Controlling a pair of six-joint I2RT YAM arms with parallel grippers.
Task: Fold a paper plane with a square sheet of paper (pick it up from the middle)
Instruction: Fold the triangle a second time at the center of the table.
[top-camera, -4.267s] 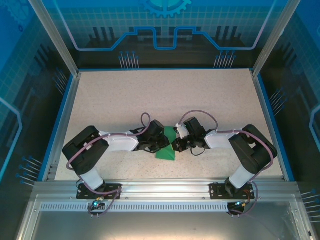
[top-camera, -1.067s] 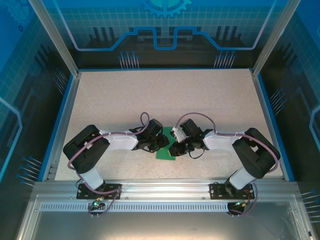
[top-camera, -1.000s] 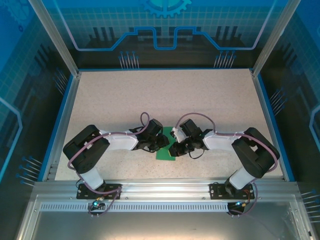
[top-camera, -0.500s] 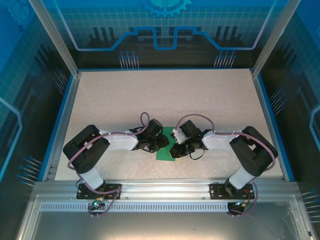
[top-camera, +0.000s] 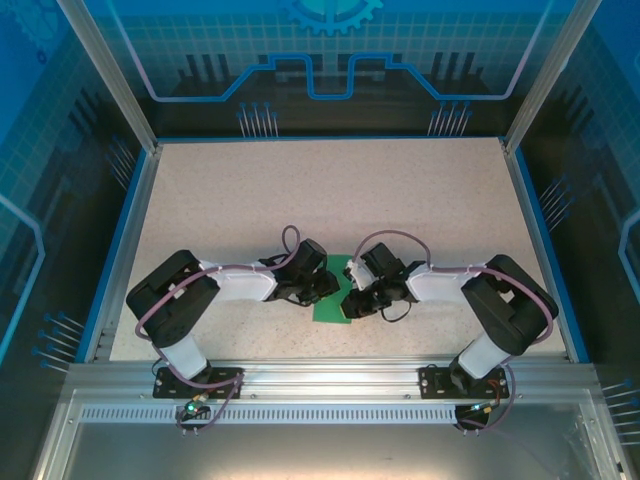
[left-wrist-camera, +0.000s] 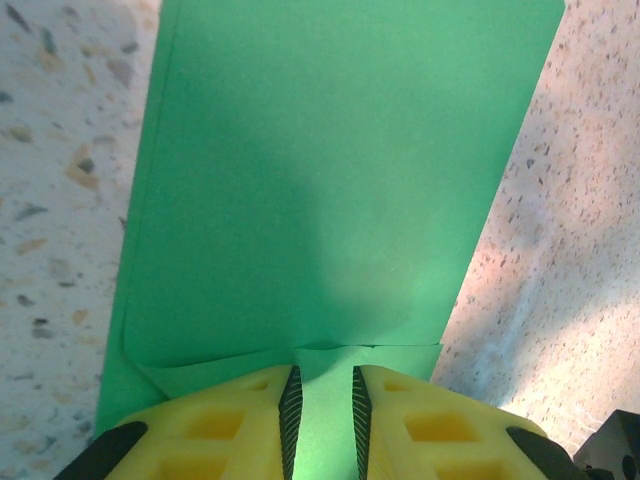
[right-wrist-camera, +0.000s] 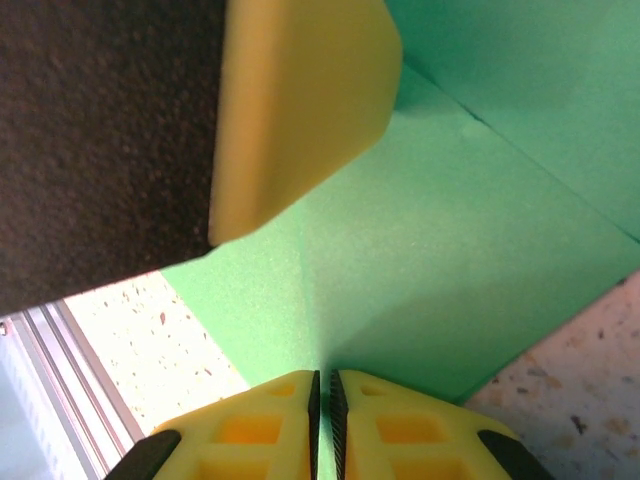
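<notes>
The square sheet of paper (top-camera: 330, 308) is bright green and lies folded into a narrow layered strip near the table's front middle. In the left wrist view the paper (left-wrist-camera: 330, 180) stretches away from my left gripper (left-wrist-camera: 322, 410), whose jaws are parted just over it. My left gripper (top-camera: 325, 290) meets the strip from the left and my right gripper (top-camera: 348, 303) from the right, nearly touching each other. My right gripper (right-wrist-camera: 322, 400) is slightly open over the paper (right-wrist-camera: 480, 230). A left fingertip (right-wrist-camera: 300, 100) hangs over the sheet.
The speckled table (top-camera: 330, 190) stretches bare toward the back wall. Blue rims (top-camera: 125, 250) bound its sides, and an aluminium rail (top-camera: 320, 375) with both arm bases runs along the front edge close to the paper.
My right gripper has crept toward the front along the paper. The left arm has held still. Over several seconds the visible green shape has stayed about as wide.
</notes>
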